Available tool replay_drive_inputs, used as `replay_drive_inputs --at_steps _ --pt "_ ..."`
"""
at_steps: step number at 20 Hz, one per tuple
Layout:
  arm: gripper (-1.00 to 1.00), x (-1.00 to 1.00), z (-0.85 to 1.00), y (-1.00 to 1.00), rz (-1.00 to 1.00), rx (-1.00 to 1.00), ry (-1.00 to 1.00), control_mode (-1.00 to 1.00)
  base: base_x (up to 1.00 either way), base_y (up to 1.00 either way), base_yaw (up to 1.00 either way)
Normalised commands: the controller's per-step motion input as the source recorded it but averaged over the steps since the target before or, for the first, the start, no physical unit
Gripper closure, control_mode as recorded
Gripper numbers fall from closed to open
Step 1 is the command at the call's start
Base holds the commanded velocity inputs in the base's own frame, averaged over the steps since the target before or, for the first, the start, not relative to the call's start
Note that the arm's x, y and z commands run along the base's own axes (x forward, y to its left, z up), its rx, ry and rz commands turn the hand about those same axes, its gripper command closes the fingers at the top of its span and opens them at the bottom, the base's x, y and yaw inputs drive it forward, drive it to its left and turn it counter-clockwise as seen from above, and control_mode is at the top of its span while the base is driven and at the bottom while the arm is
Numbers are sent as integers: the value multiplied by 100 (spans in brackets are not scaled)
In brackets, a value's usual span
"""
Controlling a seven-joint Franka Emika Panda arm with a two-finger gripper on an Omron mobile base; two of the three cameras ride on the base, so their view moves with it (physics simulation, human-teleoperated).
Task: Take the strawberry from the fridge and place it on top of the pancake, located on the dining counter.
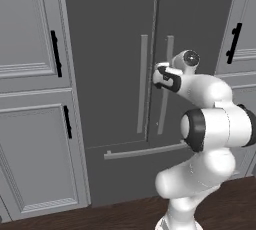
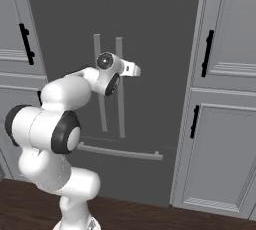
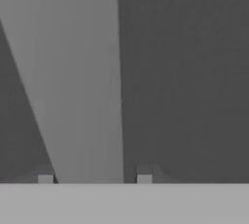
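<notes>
Right fridge door slightly ajar, left closed; strawberry presumably inside, unseen. Pincer (image 3: 95, 179) spread, one fingertip each side of upright bar handle (image 3: 82, 82), dead ahead, handle's long axis vertical. Judgement: closing grips handle.

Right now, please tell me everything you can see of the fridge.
The fridge is tall, dark grey and matte, with the left upper door shut and the right one slightly open. Two slim grey vertical bar handles flank the centre seam, and a horizontal bar crosses the drawer below. Light grey cabinets stand on either side. The gripper straddles one handle, fingertips on either side.
</notes>
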Motion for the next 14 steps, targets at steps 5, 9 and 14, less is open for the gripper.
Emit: replay_drive_inputs --at_steps 5,9,14 --pt "100 -86 2 -53 -16 8 5 -100 0 0 0" --pt "100 -74 0 -95 -2 22 13 -100 0 0 0" --pt "100 -70 0 -100 0 26 16 -100 0 0 0"
